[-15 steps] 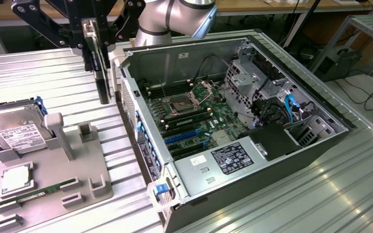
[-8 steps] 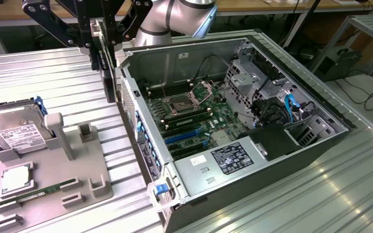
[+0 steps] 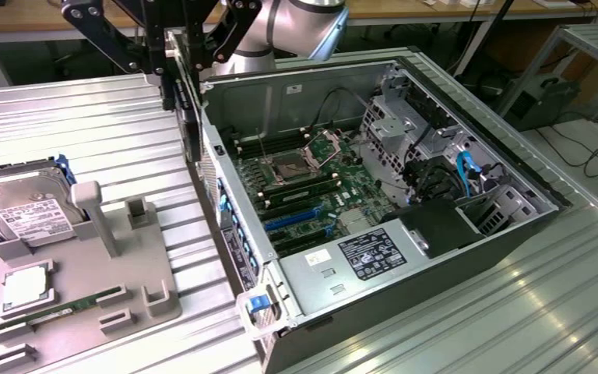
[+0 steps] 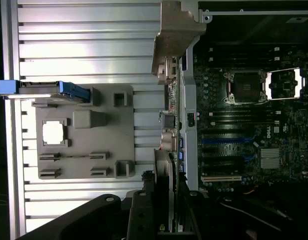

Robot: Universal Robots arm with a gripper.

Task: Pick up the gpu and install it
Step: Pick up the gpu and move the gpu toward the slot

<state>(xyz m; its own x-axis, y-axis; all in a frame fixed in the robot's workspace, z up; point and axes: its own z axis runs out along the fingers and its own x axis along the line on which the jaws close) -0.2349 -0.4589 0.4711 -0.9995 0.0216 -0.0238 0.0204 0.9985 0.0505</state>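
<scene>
In the lower left of the exterior view, the grey tray [image 3: 122, 288] carries the hard drive [image 3: 29, 210] and a memory stick [image 3: 65, 305]. The gpu [image 3: 190, 128] is off it, so the pick looks done. Mid-frame, the open computer case [image 3: 330, 319] shows blue expansion slots [image 3: 293, 218] with no card seated, so the install is not yet done. At the upper left, the gripper [image 3: 177, 74] has its fingers clamped on the gpu, which hangs upright over the case's rear wall. The card shows edge-on, its chips and connector hidden. The arm is cut off by the frame's top.
</scene>
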